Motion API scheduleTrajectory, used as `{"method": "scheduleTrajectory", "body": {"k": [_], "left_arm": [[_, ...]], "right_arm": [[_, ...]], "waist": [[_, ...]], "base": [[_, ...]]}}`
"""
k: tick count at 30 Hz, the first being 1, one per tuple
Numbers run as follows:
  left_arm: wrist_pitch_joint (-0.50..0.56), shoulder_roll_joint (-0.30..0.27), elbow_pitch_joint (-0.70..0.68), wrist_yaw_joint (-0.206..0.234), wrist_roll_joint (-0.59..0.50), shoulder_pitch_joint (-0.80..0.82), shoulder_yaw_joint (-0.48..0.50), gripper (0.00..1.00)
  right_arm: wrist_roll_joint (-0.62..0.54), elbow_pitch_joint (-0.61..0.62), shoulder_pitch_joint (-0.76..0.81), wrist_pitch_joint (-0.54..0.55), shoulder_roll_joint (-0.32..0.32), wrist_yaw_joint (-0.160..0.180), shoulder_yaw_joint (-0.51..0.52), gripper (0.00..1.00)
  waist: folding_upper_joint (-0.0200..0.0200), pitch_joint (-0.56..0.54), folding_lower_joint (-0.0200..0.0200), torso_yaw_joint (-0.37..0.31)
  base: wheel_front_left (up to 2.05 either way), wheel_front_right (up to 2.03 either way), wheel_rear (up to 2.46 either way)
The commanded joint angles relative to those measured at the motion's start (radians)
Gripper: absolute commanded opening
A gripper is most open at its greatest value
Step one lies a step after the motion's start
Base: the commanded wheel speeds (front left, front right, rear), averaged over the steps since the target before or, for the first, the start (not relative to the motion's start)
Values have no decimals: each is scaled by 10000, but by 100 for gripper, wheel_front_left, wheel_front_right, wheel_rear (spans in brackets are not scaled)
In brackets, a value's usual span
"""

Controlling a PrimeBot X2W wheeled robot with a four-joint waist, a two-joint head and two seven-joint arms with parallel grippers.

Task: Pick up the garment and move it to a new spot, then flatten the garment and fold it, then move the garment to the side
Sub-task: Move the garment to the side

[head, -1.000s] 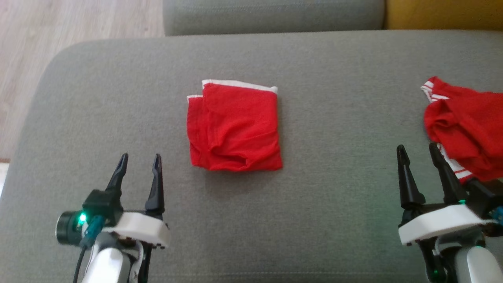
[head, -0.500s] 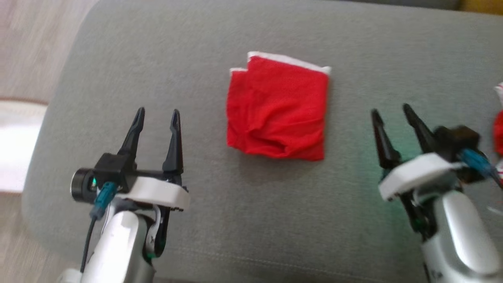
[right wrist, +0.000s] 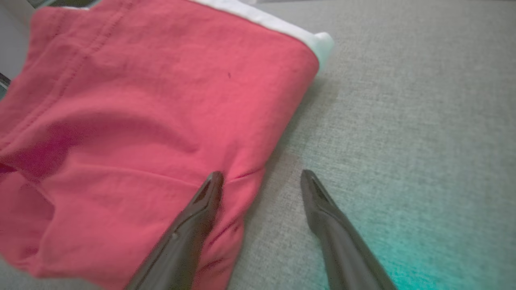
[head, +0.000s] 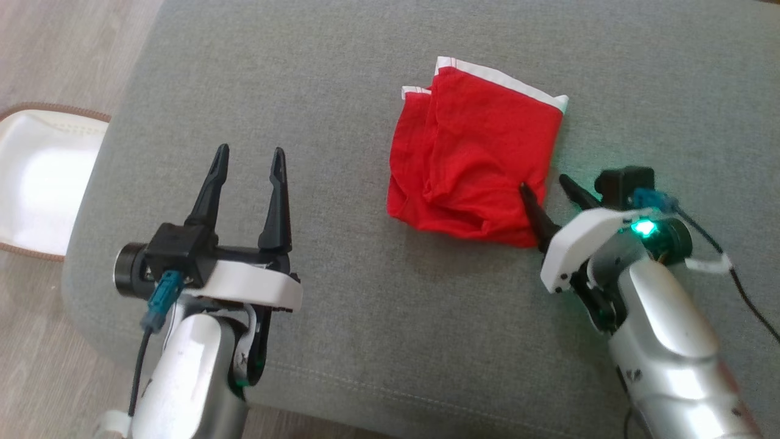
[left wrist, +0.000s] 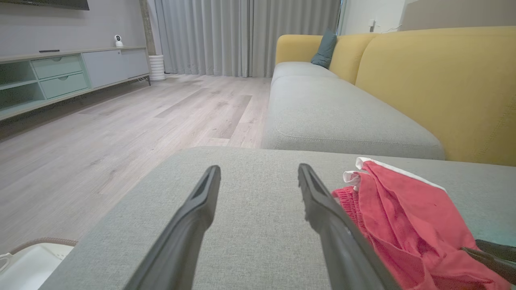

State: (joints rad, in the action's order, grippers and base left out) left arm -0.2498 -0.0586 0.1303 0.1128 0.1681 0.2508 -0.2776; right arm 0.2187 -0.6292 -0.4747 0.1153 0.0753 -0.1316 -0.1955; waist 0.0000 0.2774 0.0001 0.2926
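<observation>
Head view: right gripper (head: 543,182) fingers spread, empty, straddling right edge of folded garment (head: 475,140), probably to move it aside; left gripper (head: 250,150) open, empty.

Garment corner I can't see
A finger of my right gripper (head: 543,182) covers the near corner of the garment (head: 475,152) in head view; right wrist view cuts off its left side.

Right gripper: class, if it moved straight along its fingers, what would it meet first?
Probably the folded red garment: the open right gripper straddles its right edge, one finger over cloth, one over the grey cushion. Its height above them is unclear.
</observation>
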Motion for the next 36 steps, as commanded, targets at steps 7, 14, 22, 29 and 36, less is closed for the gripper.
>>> {"method": "scheduleTrajectory", "body": {"k": [7, 14, 22, 29, 36], "left_arm": [[-119, -13, -324, -140, -227, 234, 445, 100], [-119, -35, -284, -226, -413, 97, 555, 100], [-120, -182, -398, -344, -561, -111, 626, 100], [-120, -325, -471, -490, -661, -16, 531, 100], [-120, -365, -500, -634, -772, 409, 274, 100]], "right_arm": [[260, -404, -510, 654, -240, 9, -640, 0], [242, -32, -152, 169, -223, 9, -1186, 0], [83, 1344, 977, 39, 522, 9, -1412, 0], [72, 2570, 1450, 292, 1287, 9, -1372, 0], [-66, 3310, 1016, 567, 2611, 9, -1172, 0]], "waist": [[0, -50, -1, -198], [0, -323, -1, -760], [0, -510, -1, -2373], [0, -399, -1, -3848], [0, 150, -1, -4608]], "base": [[0, 0, 0], [0, 0, 0], [0, 0, 0], [0, 0, 0], [0, 0, 0]]}}
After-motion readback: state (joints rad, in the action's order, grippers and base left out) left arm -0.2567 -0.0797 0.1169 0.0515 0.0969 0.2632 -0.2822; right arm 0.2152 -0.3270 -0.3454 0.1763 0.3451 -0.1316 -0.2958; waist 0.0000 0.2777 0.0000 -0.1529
